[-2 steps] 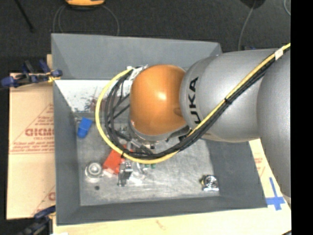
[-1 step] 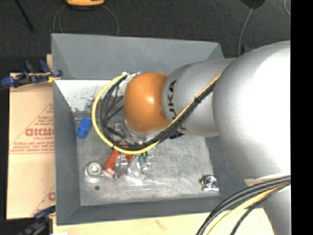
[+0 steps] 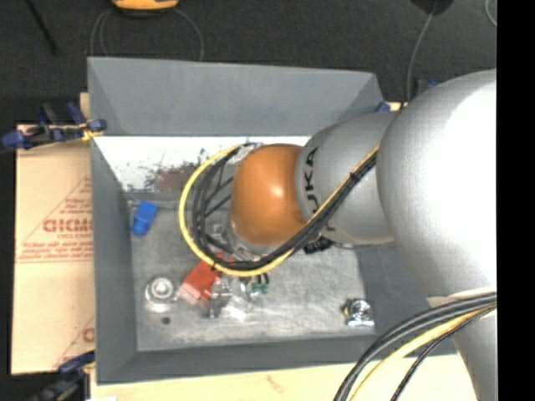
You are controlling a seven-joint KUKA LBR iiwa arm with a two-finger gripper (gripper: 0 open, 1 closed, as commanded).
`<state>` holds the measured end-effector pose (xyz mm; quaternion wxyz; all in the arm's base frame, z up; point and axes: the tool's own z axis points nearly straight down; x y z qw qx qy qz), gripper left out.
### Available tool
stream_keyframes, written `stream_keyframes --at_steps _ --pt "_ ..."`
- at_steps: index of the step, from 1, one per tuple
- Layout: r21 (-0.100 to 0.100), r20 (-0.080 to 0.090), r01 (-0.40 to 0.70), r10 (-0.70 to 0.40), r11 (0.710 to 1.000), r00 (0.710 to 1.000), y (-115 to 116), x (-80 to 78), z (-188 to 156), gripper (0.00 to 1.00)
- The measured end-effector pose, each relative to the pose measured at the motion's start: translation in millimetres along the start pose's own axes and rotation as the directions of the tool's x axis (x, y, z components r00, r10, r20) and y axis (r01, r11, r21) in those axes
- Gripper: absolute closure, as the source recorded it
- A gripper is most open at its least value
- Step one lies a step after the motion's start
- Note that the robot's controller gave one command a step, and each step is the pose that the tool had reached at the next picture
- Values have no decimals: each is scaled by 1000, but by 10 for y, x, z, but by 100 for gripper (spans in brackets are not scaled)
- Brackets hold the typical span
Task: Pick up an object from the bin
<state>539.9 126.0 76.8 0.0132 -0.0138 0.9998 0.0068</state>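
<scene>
Gripper [image 3: 239,287] low over front-centre of the bin [image 3: 115,257], just beside one red block [image 3: 197,281]. Open or closed: can't tell. Also one blue piece [image 3: 144,217] left, one silver round cap [image 3: 159,290] front-left, one shiny metal bit [image 3: 358,312] front-right.

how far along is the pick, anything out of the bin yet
Done: the arm is down inside the bin, with its orange wrist cover over the middle. In hand: the gripper is at the red block near the front, but a grasp can't be confirmed. Left: lifting one thing out. The blue piece, silver cap and metal bit lie apart.
</scene>
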Motion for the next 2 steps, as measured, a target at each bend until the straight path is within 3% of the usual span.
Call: stream_keyframes --at_steps 1,2 --pt "0 3 -3 3 1000 1000 2 -15 -7 100" --pt "12 -15 58 -58 998 998 131 -162 -1753 100"
